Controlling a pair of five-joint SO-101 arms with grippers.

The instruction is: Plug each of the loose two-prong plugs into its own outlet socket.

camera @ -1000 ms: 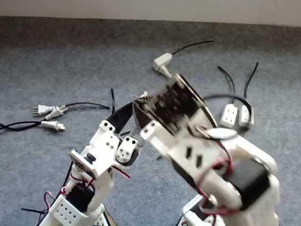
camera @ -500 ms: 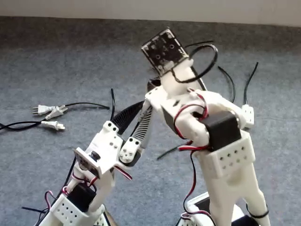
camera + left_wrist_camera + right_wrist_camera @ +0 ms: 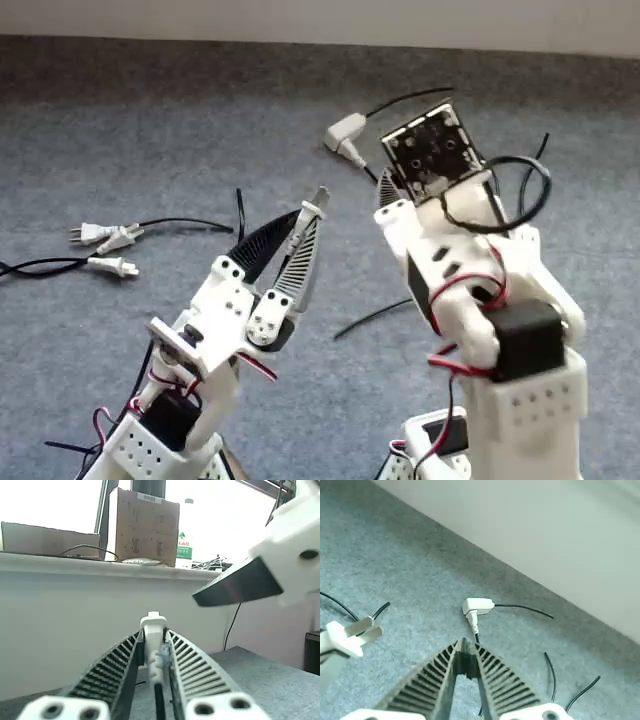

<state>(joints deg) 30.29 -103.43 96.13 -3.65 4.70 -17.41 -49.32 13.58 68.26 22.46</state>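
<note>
My left gripper point(image 3: 311, 208) is raised above the carpet and shut on a white two-prong plug point(image 3: 153, 628), whose black cord runs back between the fingers. That plug's prongs point(image 3: 365, 627) also show in the right wrist view. My right gripper point(image 3: 465, 653) is shut with nothing visible in it, hanging above a white angled plug point(image 3: 479, 605) that lies on the carpet near the back wall point(image 3: 345, 132). Three more loose plugs point(image 3: 100, 235) point(image 3: 113, 266) lie at the far left. The right arm point(image 3: 480, 290) hides the outlet sockets.
Grey carpet point(image 3: 150, 130) covers the floor up to a pale wall at the back. Loose black cords point(image 3: 372, 316) trail between and behind the arms. The right arm's wrist board point(image 3: 433, 152) stands high, close beside the left gripper.
The right arm has swung from across the middle to the right, uncovering the angled plug. The left arm has stayed almost in place, holding its plug.
</note>
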